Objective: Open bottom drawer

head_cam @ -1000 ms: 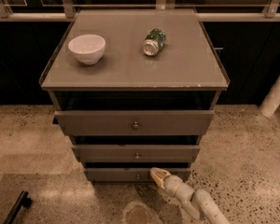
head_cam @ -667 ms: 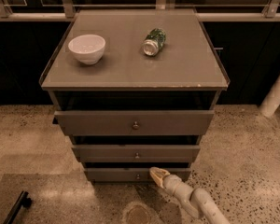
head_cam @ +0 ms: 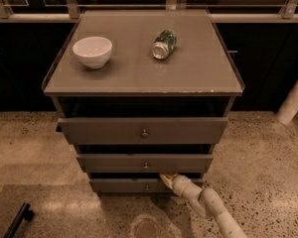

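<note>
Speckled floor (head_cam: 268, 152), gripper (head_cam: 168, 176) indistinct at bottom drawer (head_cam: 119, 185)

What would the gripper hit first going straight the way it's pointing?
Probably the slim grey-brown bottom drawer front, at its top edge right of the round metal knob, where the gripper hovers close; depth is unclear.

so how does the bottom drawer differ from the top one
The top drawer front looks wider and taller; the bottom drawer front looks narrower and slimmer. Nothing is at the top drawer; the claw sits at the bottom drawer's upper edge, right of its knob. Both are grey-brown with round knobs.
</note>
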Robot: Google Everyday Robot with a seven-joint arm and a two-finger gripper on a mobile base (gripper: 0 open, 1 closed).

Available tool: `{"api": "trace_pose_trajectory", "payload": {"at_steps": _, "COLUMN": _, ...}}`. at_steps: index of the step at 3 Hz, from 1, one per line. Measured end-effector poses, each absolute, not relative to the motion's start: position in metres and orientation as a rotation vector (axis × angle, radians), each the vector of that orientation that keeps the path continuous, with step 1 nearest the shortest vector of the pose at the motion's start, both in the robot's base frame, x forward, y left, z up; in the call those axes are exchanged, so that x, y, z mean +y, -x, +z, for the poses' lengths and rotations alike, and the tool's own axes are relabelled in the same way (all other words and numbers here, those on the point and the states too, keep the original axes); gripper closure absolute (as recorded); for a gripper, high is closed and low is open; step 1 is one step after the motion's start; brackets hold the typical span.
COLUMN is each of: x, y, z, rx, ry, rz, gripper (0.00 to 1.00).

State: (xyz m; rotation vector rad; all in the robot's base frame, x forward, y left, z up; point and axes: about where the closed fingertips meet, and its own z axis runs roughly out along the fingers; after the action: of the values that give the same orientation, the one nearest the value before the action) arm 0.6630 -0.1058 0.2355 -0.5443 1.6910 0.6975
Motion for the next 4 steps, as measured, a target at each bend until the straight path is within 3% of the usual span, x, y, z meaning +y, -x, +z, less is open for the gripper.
{"api": "trace_pose_trajectory", "payload": {"at_steps": 4, "x": -0.117, "y": -0.719, "z": 0.198, "rx": 1.808, "ry": 0.584, "rz": 0.607, "gripper": 1.0}}
